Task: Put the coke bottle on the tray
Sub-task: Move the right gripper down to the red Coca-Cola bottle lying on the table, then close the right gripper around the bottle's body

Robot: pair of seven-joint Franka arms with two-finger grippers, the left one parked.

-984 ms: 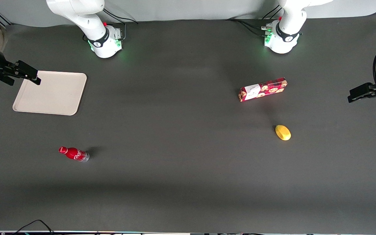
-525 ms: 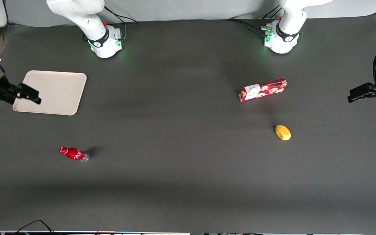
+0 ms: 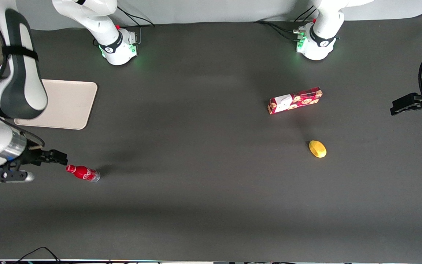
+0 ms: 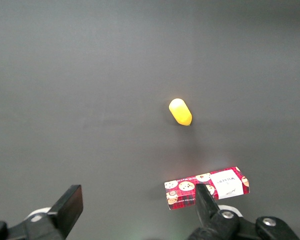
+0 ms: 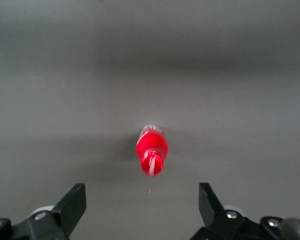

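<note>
The coke bottle (image 3: 82, 172), small and red with a red cap and silvery base, stands on the dark table, nearer the front camera than the tray. The cream-beige tray (image 3: 69, 104) lies flat, partly covered by my right arm. My right gripper (image 3: 55, 158) hovers well above the bottle's cap, toward the working arm's end of the table. In the right wrist view the bottle (image 5: 151, 148) shows cap-first just ahead of the gripper (image 5: 142, 196), centred between the two fingers. The gripper is open and empty.
A red cookie box (image 3: 295, 100) and a yellow lemon-like object (image 3: 317, 149) lie toward the parked arm's end of the table. Both also show in the left wrist view, the box (image 4: 207, 186) and the yellow object (image 4: 180, 111).
My right arm has swung from over the tray's edge toward the front camera and now has its gripper above the bottle. The bottle and tray have not moved.
</note>
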